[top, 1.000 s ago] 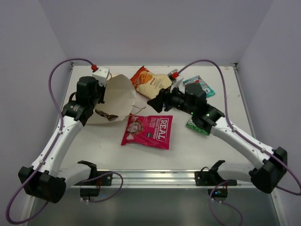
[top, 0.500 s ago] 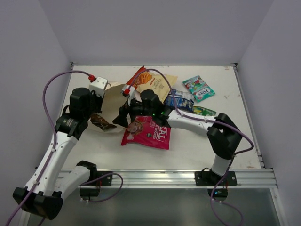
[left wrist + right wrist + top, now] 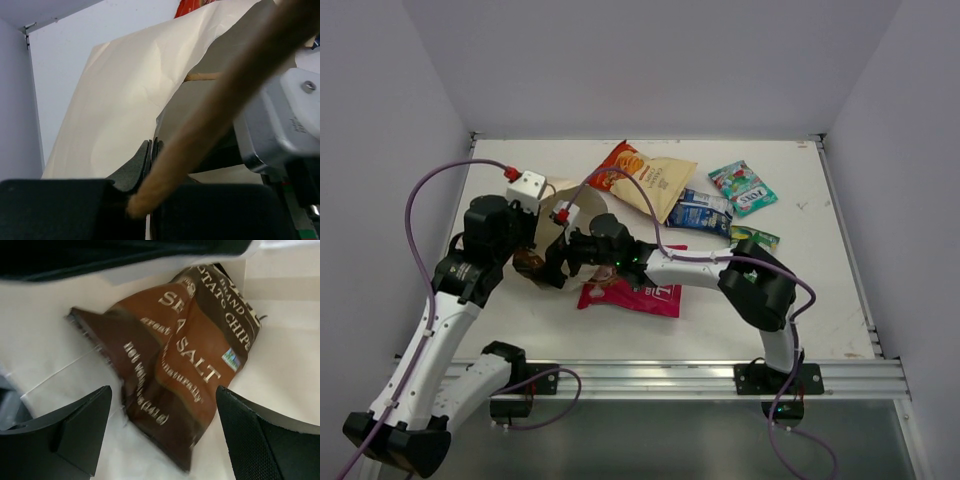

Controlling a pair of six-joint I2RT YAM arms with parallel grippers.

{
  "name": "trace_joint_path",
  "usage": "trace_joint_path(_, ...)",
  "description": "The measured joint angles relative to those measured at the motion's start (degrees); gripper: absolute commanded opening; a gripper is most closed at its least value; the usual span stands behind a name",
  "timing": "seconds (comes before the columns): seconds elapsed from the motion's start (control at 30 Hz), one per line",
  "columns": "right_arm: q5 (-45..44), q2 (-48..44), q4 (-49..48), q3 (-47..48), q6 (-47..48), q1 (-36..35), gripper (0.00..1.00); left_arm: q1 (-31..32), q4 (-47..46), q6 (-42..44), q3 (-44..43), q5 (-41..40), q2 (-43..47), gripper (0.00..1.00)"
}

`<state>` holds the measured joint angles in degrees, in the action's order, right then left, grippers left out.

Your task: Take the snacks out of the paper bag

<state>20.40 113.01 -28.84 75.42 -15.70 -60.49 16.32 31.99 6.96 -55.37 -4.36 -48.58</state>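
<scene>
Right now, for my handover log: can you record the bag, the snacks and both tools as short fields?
paper bag: lying on the table, left side
left tool: shut on the bag's edge
right tool: open, straddling the brown pack, not gripping
brown pack: at the bag's mouth
out on table: pink bag, orange-and-cream chip bag, blue pack, green pack, teal-pink pack

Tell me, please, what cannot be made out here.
- Top view: the paper bag's inside, covered by the right arm reaching in.
- Top view: the green pack, partly behind that arm's elbow.
- Left wrist view: the bag's mouth, crossed by a blurred handle near the lens.
- Right wrist view: the brown pack's label, blurred and cut off at the top.
</scene>
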Motion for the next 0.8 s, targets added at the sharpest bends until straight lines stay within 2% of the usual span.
trace_joint_path(0.07, -0.35, 1.40, -0.48, 1.33, -0.81, -0.15, 0.87, 0.15, 0.31, -0.37, 0.22, 0.02, 0.48, 0.00)
trace_joint_path(0.27, -0.04, 6.12, -0.92, 6.08, -2.69, -0.98, 0.74, 0.70, 0.85, -1.22, 0.90, 0.09, 1.44, 0.00)
trace_joint_path(0.37, 0.46, 8.48, -0.79, 8.09, -3.61, -1.46, 0.60, 0.74, 0.96, -1.77, 0.98, -0.20, 1.46, 0.00)
trace_joint_path(0.4, 0.72, 8.98, -0.74, 8.44, -3.96, -1.53, 0.48, 0.74, 0.96, -1.88, 1.07, -0.37, 1.51, 0.00)
trace_joint_path(0.47, 1.36, 9.49, -0.79, 8.61, -4.63, -1.55, 0.32, 0.72, 0.96, -1.90, 1.42, -0.81, 1.70, 0.00)
trace_joint_path(0.5, 1.51, 9.53, -0.63, 8.57, -4.87, -1.55, 0.17, 0.74, 0.96, -1.92, 1.66, -0.90, 1.86, 0.00)
trace_joint_path(0.57, 1.55, 9.49, -0.70, 8.44, -4.94, -1.55, 0.00, 0.74, 0.94, -1.95, 2.10, -1.22, 2.23, 0.00)
trace_joint_path(0.8, 0.79, 1.90, 0.76, 0.46, -3.04, -1.14, 0.00, 1.16, 0.96, -2.95, 3.87, -4.31, 3.17, 0.00)
